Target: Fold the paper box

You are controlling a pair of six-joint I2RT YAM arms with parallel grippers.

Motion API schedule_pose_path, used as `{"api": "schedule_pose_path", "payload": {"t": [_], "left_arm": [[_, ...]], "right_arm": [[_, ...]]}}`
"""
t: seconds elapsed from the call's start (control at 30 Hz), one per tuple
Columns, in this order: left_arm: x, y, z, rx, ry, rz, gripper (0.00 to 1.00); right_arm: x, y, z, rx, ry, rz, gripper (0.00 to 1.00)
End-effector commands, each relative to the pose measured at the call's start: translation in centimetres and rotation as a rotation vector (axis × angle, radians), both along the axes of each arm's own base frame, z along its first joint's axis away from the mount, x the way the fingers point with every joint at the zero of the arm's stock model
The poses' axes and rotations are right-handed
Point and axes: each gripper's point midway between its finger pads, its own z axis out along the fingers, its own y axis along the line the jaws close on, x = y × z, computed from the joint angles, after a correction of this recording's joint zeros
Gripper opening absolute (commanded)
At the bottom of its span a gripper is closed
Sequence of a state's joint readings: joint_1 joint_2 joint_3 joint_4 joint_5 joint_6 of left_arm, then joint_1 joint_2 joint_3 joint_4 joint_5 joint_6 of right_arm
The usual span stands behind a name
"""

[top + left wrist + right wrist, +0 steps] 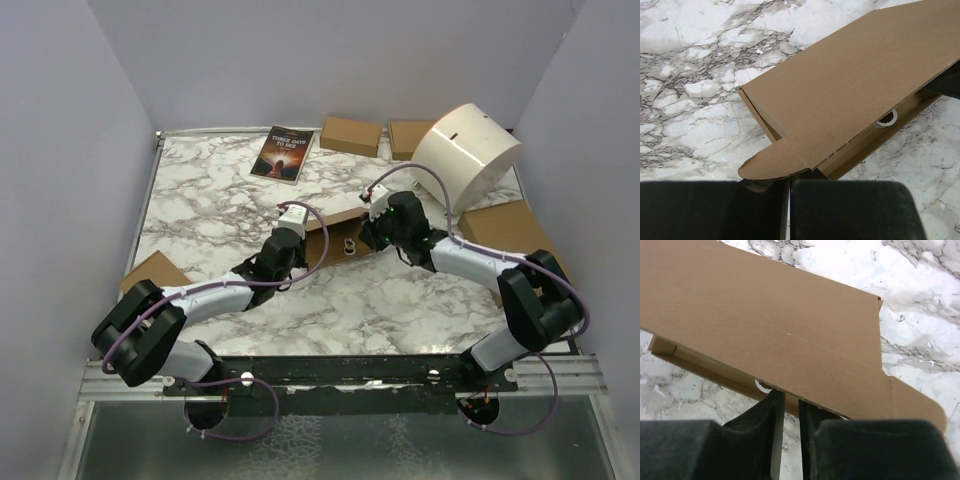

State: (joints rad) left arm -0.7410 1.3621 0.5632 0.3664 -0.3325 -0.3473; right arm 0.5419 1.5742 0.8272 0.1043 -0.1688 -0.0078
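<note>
Partly done, we judge. The paper box (337, 222) sits mid-table between the two sets of fingertips. Its tray walls look raised and its lid panel is tilted over the tray, not pressed flat. What's left, as we read it, is to lower the lid and tuck the tabs.

Left gripper (789, 186): fingers closed to a hairline slit. The lid's rounded tab (765, 166) lies right at their tips. We cannot tell whether the tab is pinched or only touching.

Right gripper (791, 405): fingers narrowly parted, with marble showing through the slit. The lid edge crosses just above the tips and nothing is seen clamped between them.

What each view adds:
- The top view places both grippers at opposite ends of the box, the left gripper (296, 222) and the right gripper (374, 212), and they hide only its ends. Only this view shows the clutter beyond the fingers: a book (283, 153), two small brown boxes (350, 135), a white drum (468, 155) and a large flat cardboard piece (512, 225) beside the right arm.
- The left wrist view shows the paper box (850, 85) with the gap under the lid, an inner wall, and a white ring (886, 119) inside, past the fingertips to the right.
- The right wrist view shows the paper box (765, 315) from the other end: the lid's underside edge, the far tray corner left of the fingers, and a second rounded tab (917, 407) off to their right, untucked.
</note>
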Motion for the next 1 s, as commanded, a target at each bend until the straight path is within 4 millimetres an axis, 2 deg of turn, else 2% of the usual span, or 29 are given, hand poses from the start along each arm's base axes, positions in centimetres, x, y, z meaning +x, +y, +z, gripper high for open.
{"api": "schedule_pose_path", "payload": {"t": [0.0, 0.17, 0.27, 0.37, 0.43, 0.5, 0.57, 0.67, 0.73, 0.77, 0.87, 0.97], "left_arm": [[-0.5, -0.8, -0.7, -0.008, 0.025, -0.036, 0.00], [-0.3, -0.9, -0.9, 0.008, 0.032, -0.032, 0.00], [-0.1, -1.0, -1.0, 0.017, 0.037, -0.033, 0.00], [0.0, -1.1, -0.9, 0.020, 0.040, -0.034, 0.00], [0.1, -1.2, -0.8, 0.020, 0.041, -0.034, 0.00], [0.1, -1.2, -0.7, 0.022, 0.040, -0.034, 0.00], [0.2, -1.2, -0.5, 0.022, 0.039, -0.035, 0.00], [0.2, -1.3, -0.4, 0.021, 0.037, -0.036, 0.00], [0.2, -1.4, -0.4, 0.020, 0.037, -0.038, 0.00], [0.3, -1.4, -0.4, 0.022, 0.039, -0.037, 0.00], [0.4, -1.5, -0.5, 0.023, 0.043, -0.037, 0.00], [0.4, -1.7, -0.5, 0.021, 0.044, -0.040, 0.00]], "right_arm": [[-0.5, -1.0, 2.5, -0.022, -0.097, 0.061, 0.20], [-1.3, -3.6, 3.9, -0.057, -0.143, 0.113, 0.23], [-2.6, -5.0, 4.3, -0.079, -0.138, 0.201, 0.28], [-5.7, -5.7, 4.3, -0.108, -0.087, 0.389, 0.34], [-9.1, -5.4, 4.6, -0.096, -0.052, 0.615, 0.36], [-11.6, -5.1, 5.5, -0.074, -0.032, 0.769, 0.41], [-13.0, -4.6, 7.0, -0.036, -0.046, 0.872, 0.51], [-12.0, -3.8, 9.9, -0.038, -0.171, 0.939, 0.81], [-10.7, -3.3, 11.7, -0.050, -0.262, 0.943, 0.95], [-10.1, -3.0, 12.5, -0.050, -0.308, 0.944, 1.00], [-8.5, -1.8, 14.7, -0.046, -0.470, 0.973, 1.00], [-6.9, -0.4, 14.9, -0.106, -0.609, 0.986, 1.00]]}}
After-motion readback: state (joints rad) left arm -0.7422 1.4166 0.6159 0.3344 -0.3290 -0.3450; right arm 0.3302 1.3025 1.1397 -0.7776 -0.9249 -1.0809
